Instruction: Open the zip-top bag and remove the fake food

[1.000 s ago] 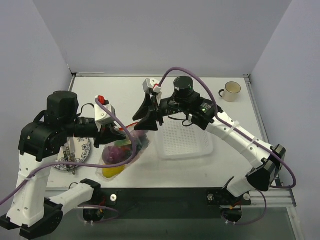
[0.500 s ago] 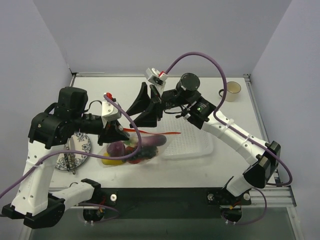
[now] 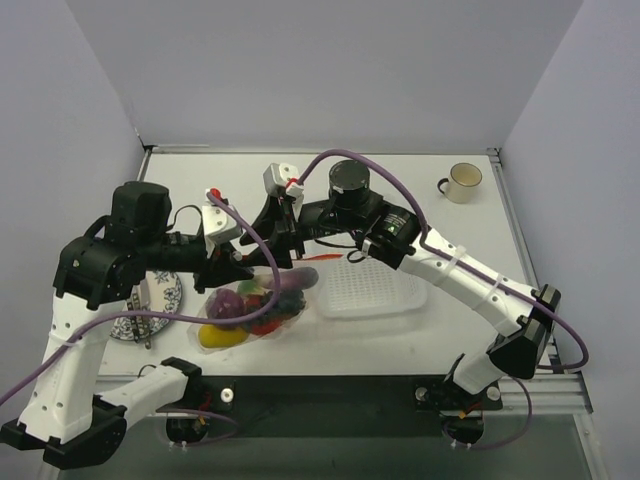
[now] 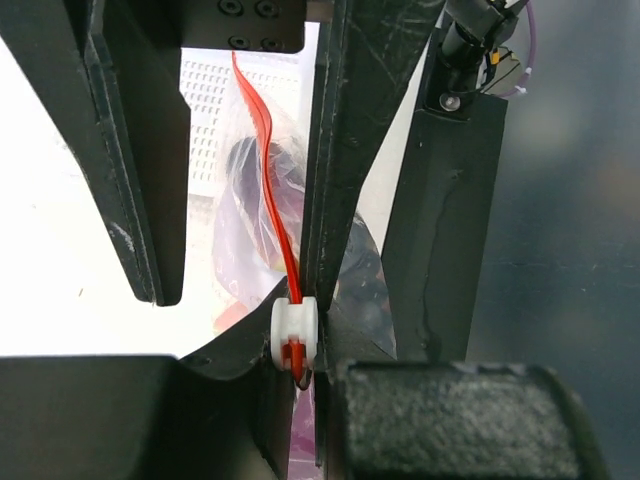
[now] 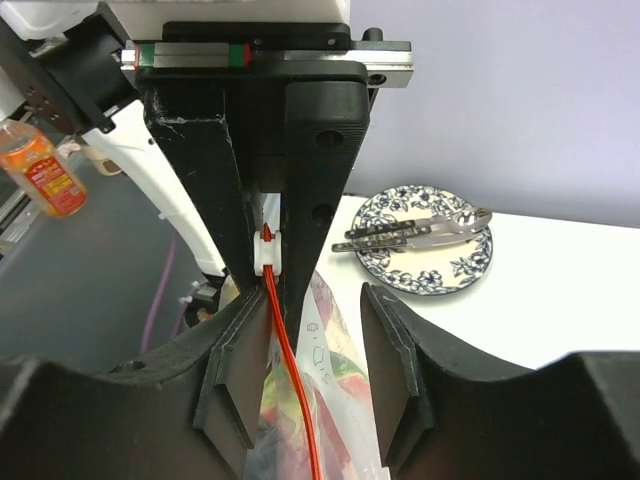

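Note:
The zip-top bag [image 3: 250, 308] hangs from my left gripper, clear and crinkly, with the fake food inside: a purple eggplant [image 3: 292, 280], dark grapes [image 3: 230, 304] and a yellow piece [image 3: 222, 336]. My left gripper [image 3: 235, 264] is shut on the white slider [image 4: 295, 335] at the end of the orange-red zip strip [image 4: 262, 170]. The right wrist view shows this too [image 5: 264, 250]. My right gripper [image 3: 283, 250] faces the left one closely. It is open [image 5: 310, 375], and the strip [image 5: 290, 380] and the bag's mouth run between its fingers, near its left pad [image 5: 235, 390].
A white mesh basket [image 3: 372, 288] sits just right of the bag. A patterned plate [image 3: 150, 308] with cutlery [image 5: 415, 232] lies at the left, under my left arm. A cream cup [image 3: 462, 182] stands at the far right.
My right gripper has moved left along the zip strip, close up to my left gripper. The bag, stretched out over the basket's edge half a second ago, has slumped back to the left.

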You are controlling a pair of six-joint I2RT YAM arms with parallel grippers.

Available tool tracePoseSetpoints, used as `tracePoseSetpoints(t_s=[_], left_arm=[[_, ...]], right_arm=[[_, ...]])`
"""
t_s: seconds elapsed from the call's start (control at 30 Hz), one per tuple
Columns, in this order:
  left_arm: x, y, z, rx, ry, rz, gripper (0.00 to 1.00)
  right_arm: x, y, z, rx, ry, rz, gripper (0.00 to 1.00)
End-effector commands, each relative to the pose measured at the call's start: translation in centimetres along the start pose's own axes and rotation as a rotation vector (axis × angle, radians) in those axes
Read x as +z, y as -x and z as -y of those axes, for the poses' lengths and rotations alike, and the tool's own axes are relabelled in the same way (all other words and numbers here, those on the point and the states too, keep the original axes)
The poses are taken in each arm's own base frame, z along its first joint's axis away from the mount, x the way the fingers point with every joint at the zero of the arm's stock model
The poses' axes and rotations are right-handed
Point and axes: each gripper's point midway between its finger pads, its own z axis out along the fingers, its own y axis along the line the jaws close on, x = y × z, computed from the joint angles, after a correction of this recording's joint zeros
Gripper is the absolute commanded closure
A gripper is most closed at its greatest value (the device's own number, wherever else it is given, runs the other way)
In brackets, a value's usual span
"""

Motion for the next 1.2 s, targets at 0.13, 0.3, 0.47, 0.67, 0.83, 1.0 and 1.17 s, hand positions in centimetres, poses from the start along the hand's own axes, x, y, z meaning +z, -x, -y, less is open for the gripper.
tracePoseSetpoints(t_s=[0.13, 0.3, 0.47, 0.67, 0.83, 1.0, 1.17], left_arm=[[0.2, 1.2, -0.4, 0.055, 0.011, 0.065, 1.0], [0.3, 1.1, -0.4, 0.055, 0.007, 0.064, 1.0], [0.2, 1.3, -0.3, 0.059, 0.007, 0.07, 1.0], [0.3, 1.4, -0.4, 0.058, 0.009, 0.072, 1.0], [0.2, 1.3, -0.5, 0.06, 0.014, 0.071, 1.0], [0.3, 1.3, -0.6, 0.059, 0.016, 0.071, 1.0], [0.3, 1.6, -0.6, 0.061, 0.016, 0.078, 1.0]], right_arm=[[-0.9, 3.2, 0.2, -0.116, -0.066, 0.093, 0.61], [-1.5, 4.5, -1.5, -0.072, 0.037, 0.132, 0.58], [-2.1, 5.6, -2.0, -0.028, 0.111, 0.187, 0.55], [-1.8, 5.1, -1.5, 0.002, 0.1, 0.179, 0.59], [-1.6, 4.5, -1.5, 0.01, 0.1, 0.177, 0.59], [-1.0, 4.2, -1.7, 0.017, 0.108, 0.162, 0.57], [-0.6, 3.9, -1.5, 0.024, 0.104, 0.158, 0.57]])
